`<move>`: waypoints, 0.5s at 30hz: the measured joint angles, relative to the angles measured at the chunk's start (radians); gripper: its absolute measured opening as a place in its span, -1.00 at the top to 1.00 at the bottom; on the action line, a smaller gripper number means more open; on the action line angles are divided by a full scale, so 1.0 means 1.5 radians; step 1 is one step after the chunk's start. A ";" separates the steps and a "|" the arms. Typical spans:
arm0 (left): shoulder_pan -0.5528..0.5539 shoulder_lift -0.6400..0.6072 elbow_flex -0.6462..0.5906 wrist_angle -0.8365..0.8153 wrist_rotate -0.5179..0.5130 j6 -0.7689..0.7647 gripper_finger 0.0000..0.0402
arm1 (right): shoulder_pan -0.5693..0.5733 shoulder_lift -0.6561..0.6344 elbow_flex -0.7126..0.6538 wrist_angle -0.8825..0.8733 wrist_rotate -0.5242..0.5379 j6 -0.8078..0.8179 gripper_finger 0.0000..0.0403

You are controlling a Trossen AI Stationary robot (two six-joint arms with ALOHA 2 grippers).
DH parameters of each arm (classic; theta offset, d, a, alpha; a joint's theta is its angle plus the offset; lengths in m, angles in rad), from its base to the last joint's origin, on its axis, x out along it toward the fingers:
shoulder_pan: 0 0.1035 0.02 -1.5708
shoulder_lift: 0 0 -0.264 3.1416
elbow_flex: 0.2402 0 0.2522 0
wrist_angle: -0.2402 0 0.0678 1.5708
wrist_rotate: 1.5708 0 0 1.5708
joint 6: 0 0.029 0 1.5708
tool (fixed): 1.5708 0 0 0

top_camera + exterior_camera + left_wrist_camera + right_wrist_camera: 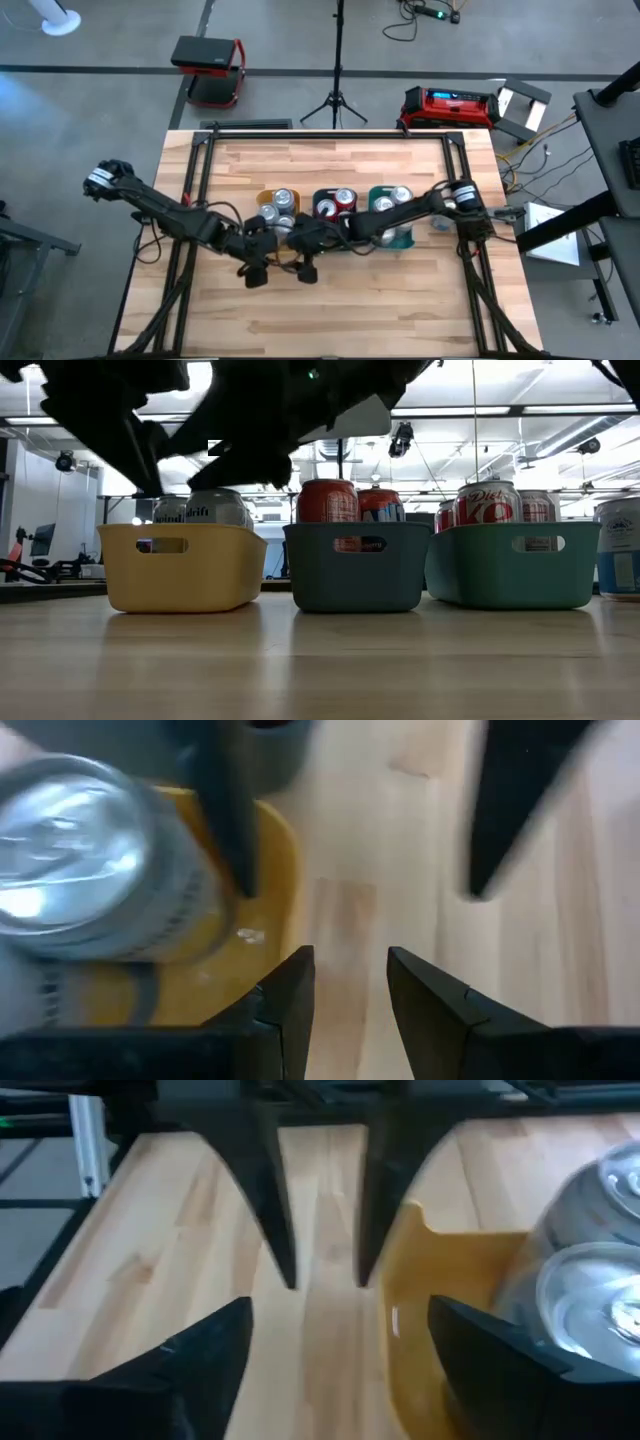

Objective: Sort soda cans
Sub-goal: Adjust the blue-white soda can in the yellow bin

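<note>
Wood table (330,310) on a grey floor, tripod (337,95) behind. Cans (283,205) stand in yellow (180,565), blue (355,565) and green (515,560) trays. Left gripper (255,272) and right gripper (305,268), both parted and empty, hover just beside the yellow tray's cans.

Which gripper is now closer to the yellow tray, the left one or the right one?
Left, though only slightly. The left gripper is at the yellow tray's front corner; the right gripper is a little further along, at the same tray's front edge.
</note>
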 joint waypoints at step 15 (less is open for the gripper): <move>-0.002 0.108 -0.005 0.026 -0.049 0.017 0.44 | -0.013 0.009 0.001 0.002 -0.002 -0.021 0.04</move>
